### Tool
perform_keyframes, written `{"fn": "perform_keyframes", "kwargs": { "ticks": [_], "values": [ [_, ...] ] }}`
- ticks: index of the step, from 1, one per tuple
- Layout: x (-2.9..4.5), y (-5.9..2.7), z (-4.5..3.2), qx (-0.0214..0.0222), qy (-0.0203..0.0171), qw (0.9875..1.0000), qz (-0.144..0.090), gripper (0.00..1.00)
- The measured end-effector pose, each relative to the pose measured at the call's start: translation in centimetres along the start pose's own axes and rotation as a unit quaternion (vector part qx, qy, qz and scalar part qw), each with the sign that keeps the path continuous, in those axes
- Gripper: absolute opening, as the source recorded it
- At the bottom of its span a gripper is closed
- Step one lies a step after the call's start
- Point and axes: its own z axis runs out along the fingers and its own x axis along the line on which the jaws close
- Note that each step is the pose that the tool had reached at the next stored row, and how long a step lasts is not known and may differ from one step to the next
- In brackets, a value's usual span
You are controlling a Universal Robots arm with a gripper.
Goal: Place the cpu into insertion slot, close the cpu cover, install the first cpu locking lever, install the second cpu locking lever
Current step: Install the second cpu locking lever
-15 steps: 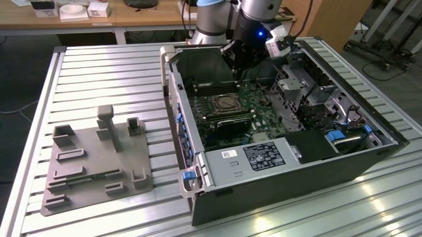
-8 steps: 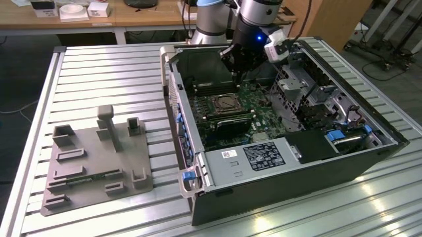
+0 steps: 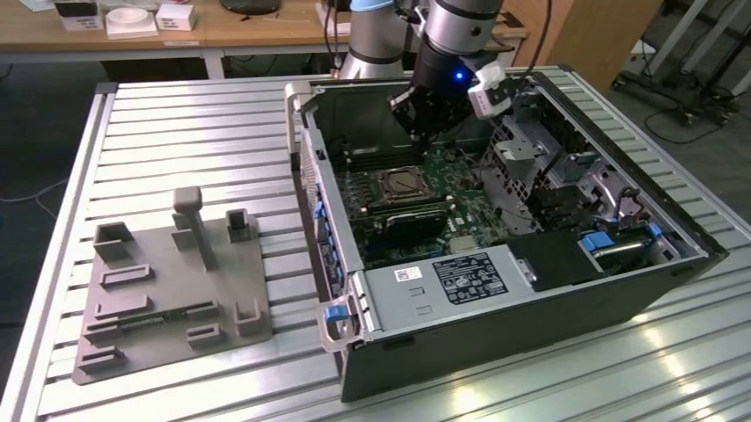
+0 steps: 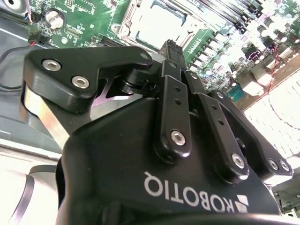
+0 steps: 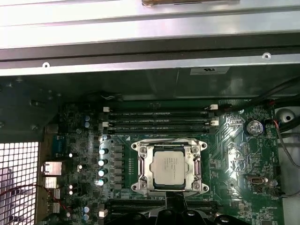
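The black two-finger gripper [image 3: 432, 123] hangs inside the open black computer case [image 3: 505, 352], above the green circuit board [image 3: 470, 207] and near the far wall of the case in the exterior view. In the second wrist view the gripper [image 4: 169, 46] is seen from behind its body, so the black linkage bars hide the fingertips; I cannot tell how far the fingers are apart, and nothing can be seen held between them.

The small pale silvery-beige square cpu [image 5: 170, 167] lies flat in the square insertion slot with silvery metal rim [image 5: 137, 146], and the thin silvery cpu cover frame [image 5: 147, 168] lies down around it, with the chip showing through its cut-out middle. In the exterior view the same socket [image 3: 403, 184] is small and its parts are hard to separate. In the second wrist view the socket area is overexposed to white and partly cut off by the edge. If the locking levers are hooked, I cannot tell.

There is faint print on the cpu top, too small to read. A white label [image 3: 407, 273] and a dark label [image 3: 470, 277] sit on the grey metal box at the front of the case; their text is not legible. On the slatted metal table [image 3: 176, 114] a grey plastic fixture tray [image 3: 171, 290] stands well apart from the case, on the exterior view's left.
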Motion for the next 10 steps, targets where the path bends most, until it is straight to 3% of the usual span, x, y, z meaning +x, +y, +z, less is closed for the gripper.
{"fn": "perform_keyframes", "kwargs": {
  "ticks": [10],
  "values": [
    [-0.02, -0.11, 1.17, 0.0000, 0.0000, 1.0000, 0.000, 0.10]
  ]
}}
